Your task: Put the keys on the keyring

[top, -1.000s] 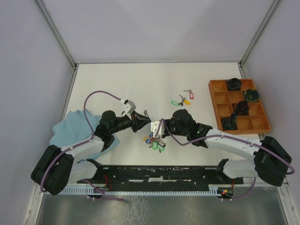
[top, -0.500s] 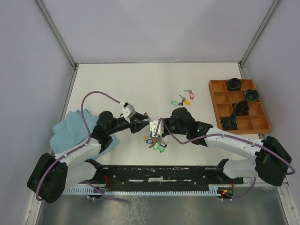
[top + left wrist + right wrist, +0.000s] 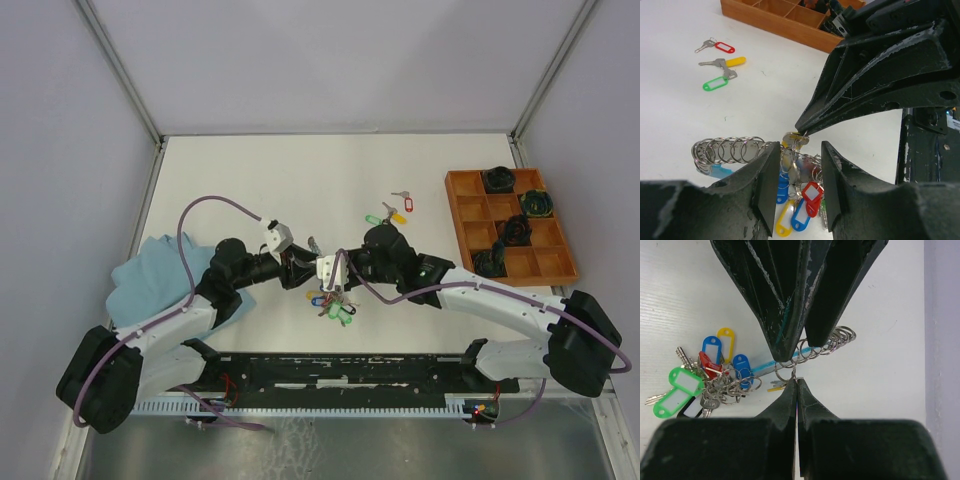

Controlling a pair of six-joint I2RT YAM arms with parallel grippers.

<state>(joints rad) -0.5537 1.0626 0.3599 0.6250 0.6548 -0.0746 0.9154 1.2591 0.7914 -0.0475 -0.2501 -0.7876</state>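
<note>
The keyring, a thin grey loop with a blue sleeve (image 3: 762,367), hangs between the two grippers, with several small split rings (image 3: 730,149) strung on it. A bunch of keys (image 3: 715,380) with red, blue, yellow and green tags hangs from it onto the table. My right gripper (image 3: 797,381) is shut on a yellow-tagged key (image 3: 792,138) by its small ring, right at the loop. My left gripper (image 3: 799,150) is open and straddles the loop and the bunch, its fingers (image 3: 785,315) facing the right gripper's tips. In the top view both meet at table centre (image 3: 318,270).
Three loose keys, red-tagged (image 3: 722,47), yellow-tagged (image 3: 732,62) and green-tagged (image 3: 715,83), lie farther back. A wooden compartment tray (image 3: 458,215) with dark coiled bundles stands at the right. A blue cloth (image 3: 150,275) lies at the left.
My left gripper has opened wider. The right gripper has stayed almost still with the key. The bunch stays below them.
</note>
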